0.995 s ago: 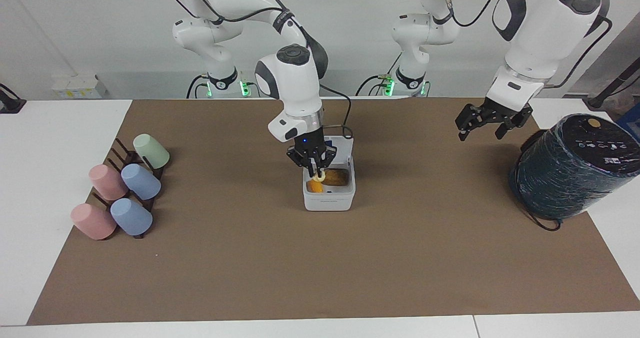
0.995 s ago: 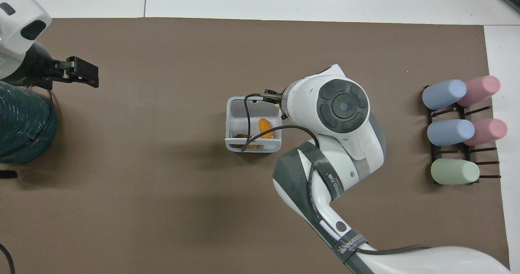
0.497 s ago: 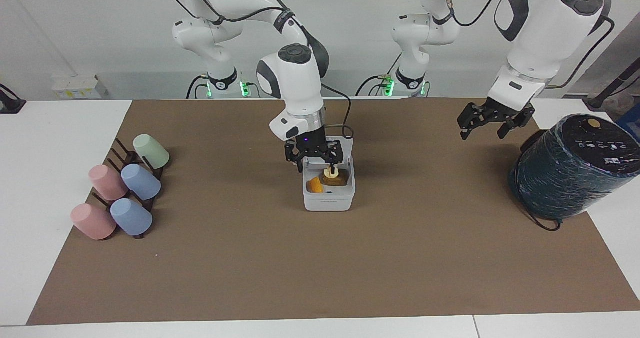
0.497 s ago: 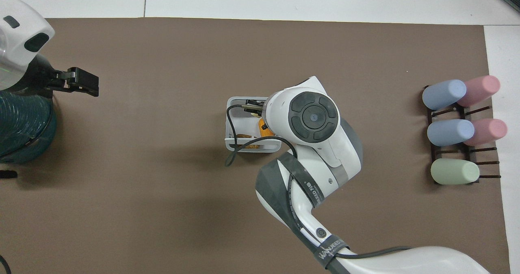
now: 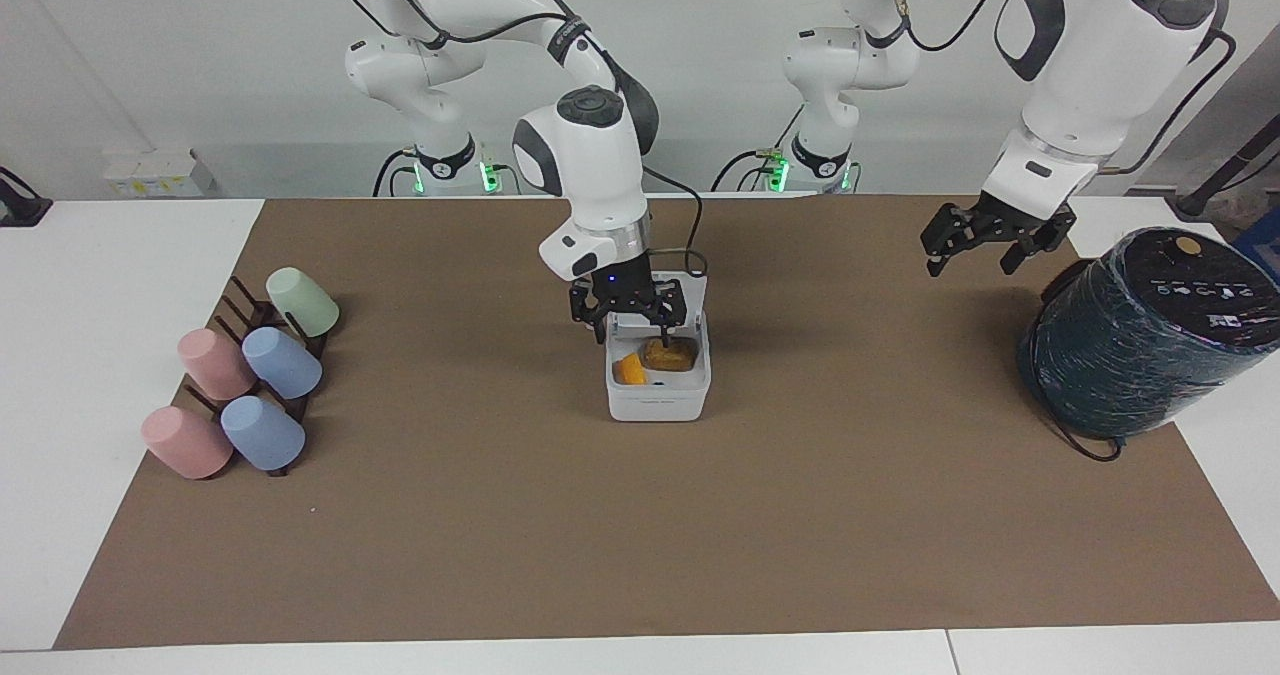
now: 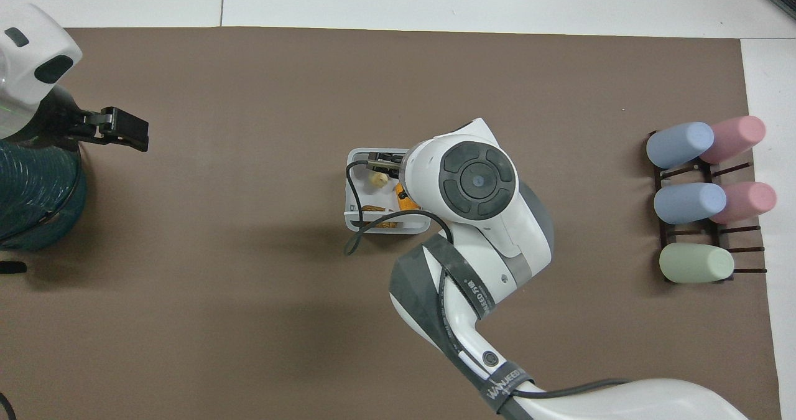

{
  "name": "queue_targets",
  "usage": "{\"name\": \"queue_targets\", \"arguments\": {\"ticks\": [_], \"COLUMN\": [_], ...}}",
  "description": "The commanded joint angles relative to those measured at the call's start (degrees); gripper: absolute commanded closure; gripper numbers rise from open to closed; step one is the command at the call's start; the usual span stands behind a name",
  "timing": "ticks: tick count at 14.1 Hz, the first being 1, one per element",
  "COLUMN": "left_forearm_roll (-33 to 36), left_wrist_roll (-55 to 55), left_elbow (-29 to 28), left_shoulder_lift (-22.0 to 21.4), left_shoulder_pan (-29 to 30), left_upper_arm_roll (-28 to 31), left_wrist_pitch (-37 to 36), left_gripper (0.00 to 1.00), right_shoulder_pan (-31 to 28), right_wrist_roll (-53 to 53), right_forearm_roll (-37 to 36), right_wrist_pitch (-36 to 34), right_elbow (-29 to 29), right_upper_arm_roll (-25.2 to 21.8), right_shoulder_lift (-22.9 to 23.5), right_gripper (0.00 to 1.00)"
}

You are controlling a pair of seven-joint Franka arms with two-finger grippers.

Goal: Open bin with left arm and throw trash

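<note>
three trash bits [image 5: 668, 355] in open bin [image 5: 658, 402]; right gripper [image 5: 637, 316] above it, fingers spread, empty. left gripper [image 5: 984, 246] waiting beside dark cylinder, fingers spread.

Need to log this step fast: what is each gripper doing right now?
Left gripper: open, empty, beside the dark cylinder.
Right gripper: open over the bin, holding nothing.

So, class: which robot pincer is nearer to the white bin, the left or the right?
Right. The right pincer hangs open just above the open bin, over the trash inside. The left pincer waits open above the mat beside the dark wrapped cylinder, well away from the bin.
</note>
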Motion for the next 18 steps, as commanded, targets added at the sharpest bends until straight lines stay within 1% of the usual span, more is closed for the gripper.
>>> {"name": "queue_targets", "arguments": {"ticks": [1, 5, 6, 8, 9, 10, 11, 12, 14, 16, 18], "left_forearm_roll": [1.04, 1.04, 1.04, 1.04, 1.04, 1.04, 1.04, 0.95, 0.95, 0.95, 0.95], "left_wrist_roll": [0.8, 0.71, 0.71, 0.71, 0.54, 0.54, 0.62, 0.63, 0.71, 0.45, 0.45], "left_elbow": [-2.13, -2.05, -2.04, -2.04, -2.13, -2.13, -2.13, -2.13, -2.22, -2.31, -2.31], "left_shoulder_lift": [-2.0, -2.0, -2.0, -2.08, -2.08, -2.08, -2.17, -2.17, -2.17, -2.26, -2.26], "left_shoulder_pan": [1.81, 1.12, 1.03, 1.03, 1.03, 0.94, 1.03, 0.94, 1.03, 1.11, 1.82], "left_upper_arm_roll": [-0.26, -0.44, -0.44, -0.61, -0.7, -0.79, -0.88, -0.88, -0.88, -0.79, -0.7], "left_wrist_pitch": [-0.18, 0.18, 0.09, 0.35, 0.44, 0.61, 0.7, 0.7, 0.79, 0.44, 0.61], "left_gripper": [0.0, 0.0, 0.0, 0.0, 0.0, 0.0, 0.0, 0.0, 0.0, 0.0, 0.0], "right_shoulder_pan": [-1.13, -5.26, -5.88, -9.2, -10.27, -11.93, -13.95, -15.62, -18.44, -19.94, -20.56], "right_wrist_roll": [0.25, 0.07, -0.02, -1.16, -1.95, -2.56, -4.31, -7.03, -14.13, -20.39, -22.68], "right_forearm_roll": [-0.52, -0.61, -0.7, -2.62, -2.89, -2.98, -2.98, -2.98, -2.98, -2.81, -2.55], "right_wrist_pitch": [-1.01, -1.36, -2.23, -3.81, -5.91, -9.76, -12.84, -14.53, -15.85, -18.49, -21.12], "right_elbow": [0.51, 0.42, 0.42, 0.42, 0.16, -0.01, -0.1, -0.8, -2.47, -2.3, -2.13], "right_upper_arm_roll": [0.06, -0.38, -0.64, -0.47, -0.38, -0.38, -0.38, -0.38, -0.47, -1.25, -3.36], "right_shoulder_lift": [-0.48, -2.32, -3.2, -5.22, -6.62, -8.46, -10.04, -11.63, -14.53, -15.16, -15.6], "right_gripper": [0.0, 0.0, 0.0, 0.0, 0.0, 0.0, 0.0, 0.0, 0.0, 0.0, 0.0]}}
